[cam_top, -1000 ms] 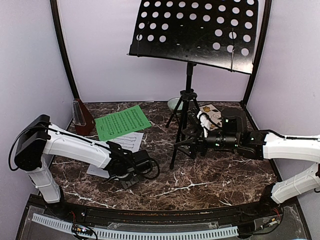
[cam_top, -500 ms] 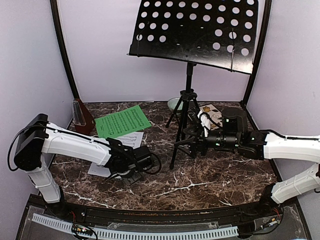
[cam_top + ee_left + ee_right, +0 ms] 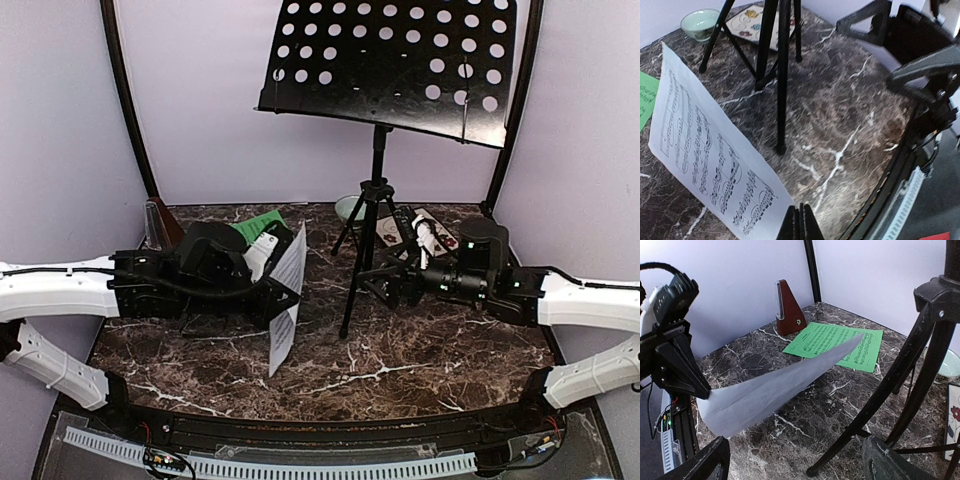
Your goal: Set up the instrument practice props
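Two grippers flanked the music stand [image 3: 378, 170]. Left of it, the left gripper [image 3: 800, 225] held the white sheet [image 3: 283, 340] upright, jaws clamped on its edge. Right of it, the right gripper [image 3: 380, 287] had its jaws wide apart.

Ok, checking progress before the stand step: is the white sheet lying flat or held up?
Held up: the left gripper pinches the white sheet, which stands on edge, not flat.
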Available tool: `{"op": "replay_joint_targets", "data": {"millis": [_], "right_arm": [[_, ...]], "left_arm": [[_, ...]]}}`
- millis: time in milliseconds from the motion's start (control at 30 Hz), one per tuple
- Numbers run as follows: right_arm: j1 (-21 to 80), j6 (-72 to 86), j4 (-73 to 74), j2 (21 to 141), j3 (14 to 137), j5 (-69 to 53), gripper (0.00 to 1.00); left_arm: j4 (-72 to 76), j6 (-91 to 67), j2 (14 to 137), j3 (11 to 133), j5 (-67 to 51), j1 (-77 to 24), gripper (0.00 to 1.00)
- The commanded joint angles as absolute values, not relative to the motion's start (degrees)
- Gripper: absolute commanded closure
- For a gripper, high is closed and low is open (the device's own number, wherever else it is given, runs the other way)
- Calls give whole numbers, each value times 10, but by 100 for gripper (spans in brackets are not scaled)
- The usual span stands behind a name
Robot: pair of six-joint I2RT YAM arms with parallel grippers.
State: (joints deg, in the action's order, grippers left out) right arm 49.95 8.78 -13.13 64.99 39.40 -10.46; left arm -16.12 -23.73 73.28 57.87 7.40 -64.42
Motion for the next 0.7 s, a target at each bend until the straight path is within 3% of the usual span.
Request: {"op": "replay_joint_targets", "data": {"millis": [0,200,400,667], "right_arm": [[504,105,-173,615,382,-83,8],[529,106,-168,590,398,-37,8],[564,98,-172,576,400,-10,5],[643,44,-162,671,481,102,1]], "left_arm": [[-49,-331,686,554,82,-645,100],[-70,-479,706,615,223,-650,100],[15,-564,702,616,303,-654,100],[33,-611,705,647,351,-660,100]]}}
